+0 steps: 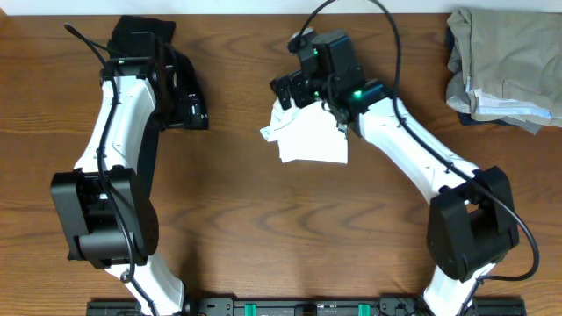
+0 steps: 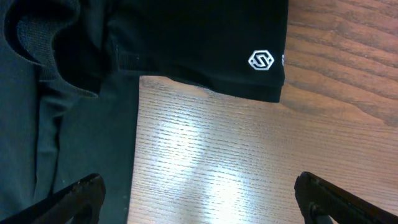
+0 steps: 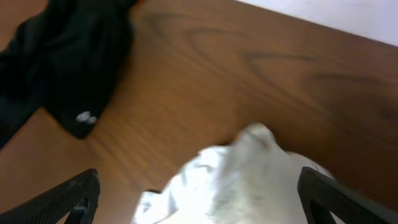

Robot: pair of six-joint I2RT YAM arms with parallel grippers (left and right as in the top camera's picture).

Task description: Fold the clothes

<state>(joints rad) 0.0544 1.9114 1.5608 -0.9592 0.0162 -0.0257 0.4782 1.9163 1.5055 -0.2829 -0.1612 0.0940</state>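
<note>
Well, my left claw (image 2: 199,186) is wide open and holds nothing. I can see the bare brown table (image 2: 205,143) between its two fingers (image 2: 78,196). The black cloth (image 2: 186,37) lies just ahead of this claw and along one side of it. A tiny white logo (image 2: 261,60) sits near the corner of its hem.

My right claw (image 3: 199,177) is wide open too. The white shirt (image 3: 242,180) lies bunched up on the table right below it, between the two fingers, but they are not squeezing it. That view is blurry.

From above, the white shirt is near the middle of the table. The black cloth is well apart from it, on the left. A pile of tan and grey clothes (image 1: 500,61) lies in the far right corner.
</note>
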